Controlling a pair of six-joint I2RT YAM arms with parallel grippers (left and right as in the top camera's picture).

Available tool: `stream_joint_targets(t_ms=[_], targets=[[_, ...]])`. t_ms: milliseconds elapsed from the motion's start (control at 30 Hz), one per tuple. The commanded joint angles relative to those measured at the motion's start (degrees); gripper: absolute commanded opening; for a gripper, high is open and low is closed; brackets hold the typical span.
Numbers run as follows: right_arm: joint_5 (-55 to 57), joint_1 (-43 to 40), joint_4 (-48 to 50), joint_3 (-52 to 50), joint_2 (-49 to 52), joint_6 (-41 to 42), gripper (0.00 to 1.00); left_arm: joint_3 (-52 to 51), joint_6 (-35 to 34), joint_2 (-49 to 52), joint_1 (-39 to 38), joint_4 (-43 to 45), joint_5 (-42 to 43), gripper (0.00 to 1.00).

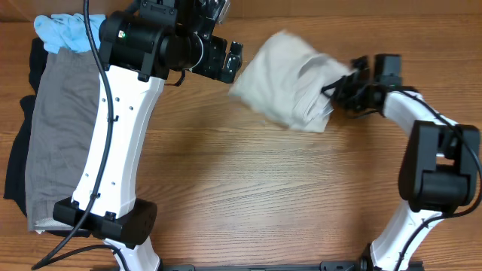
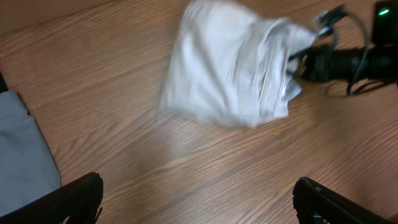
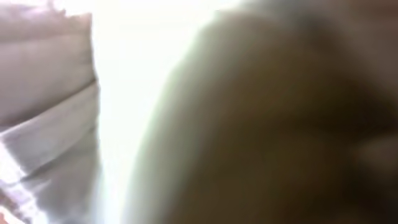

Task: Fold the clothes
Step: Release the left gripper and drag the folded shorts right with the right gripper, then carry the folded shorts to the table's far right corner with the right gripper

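At the left edge of the table [image 1: 248,196] a stack is noted: a light-blue piece [image 1: 64,30] at the far end, and a grey piece [image 1: 56,128] laid flat over a black piece [image 1: 16,177]. These are judged to be dealt with, though the quality of their folds cannot be confirmed where the left arm [image 1: 113,150] covers them. The left gripper [image 1: 230,64] is held spread wide and empty, high above the table, to the left of the cream trousers [image 1: 286,79] and apart from them. The trousers are found as a rumpled bundle right of centre, toward the far side. Their outline is blurred, so their exact lie cannot be settled. Folding of this piece is judged unfinished. The right gripper [image 1: 340,89] is closed on the bundle's right edge, and its wrist view is filled with fabric. Bare wood is available across the near half of the table for spreading. The far edge lies close behind the bundle, so little margin is afforded there.
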Motion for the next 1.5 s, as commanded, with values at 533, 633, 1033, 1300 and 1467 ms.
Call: stream_joint_targets(t_ms=[533,633,1033,1300,1467], targets=[[21.9,-22.6,9.7,1.9,2.4,11.4,0.04,0.7,-2.8,6.8,0.0,0.1,-0.1,0.99],[21.9,-24.7,8.9,1.9,2.7,11.3,0.04,0.7,-2.8,7.5,-0.3,0.5,-0.1,0.99],[20.6,-27.5,6.3,1.9,2.6,10.7,0.04,0.7,-2.8,7.8,-1.2,1.7,-0.1,1.00],[18.5,-29.9,-4.2,4.0,-5.7,7.5,0.88,0.7,-2.8,7.8,-1.2,1.8,-0.1,1.00],[18.3,-30.7,-11.0,5.8,-13.8,4.5,0.88,0.7,-2.8,7.8,-1.2,1.8,-0.1,1.00]])
